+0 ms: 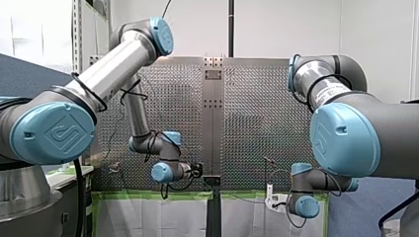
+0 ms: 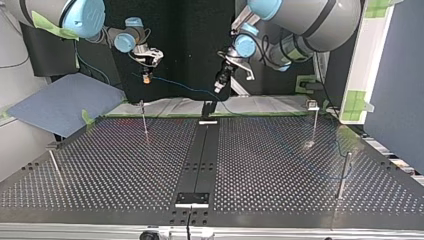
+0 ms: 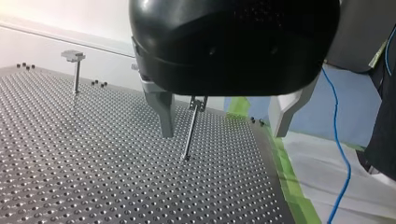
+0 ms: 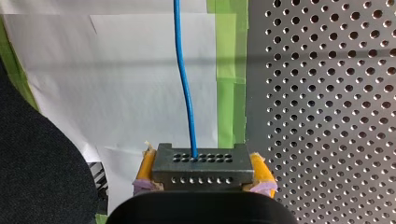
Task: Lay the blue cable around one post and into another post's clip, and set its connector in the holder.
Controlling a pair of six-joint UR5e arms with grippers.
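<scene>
R hand grips the connector tight over white paper, green tape at its 1 o'clock, off the table; blue cable runs ahead. L hand gapes wide, one post btwn its jaws. Top view: 4 posts at table's 10, 2, 4, 8 o'clock.

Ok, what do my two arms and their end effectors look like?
Both arms, my left arm and my right arm, are silver-grey tubes with light-blue joint caps bearing an embossed logo, with black cables alongside. The housing of my left end effector is black and rounded, with two pale metal fingers. On my right end effector, yellow pads carry purplish wrapping.
</scene>
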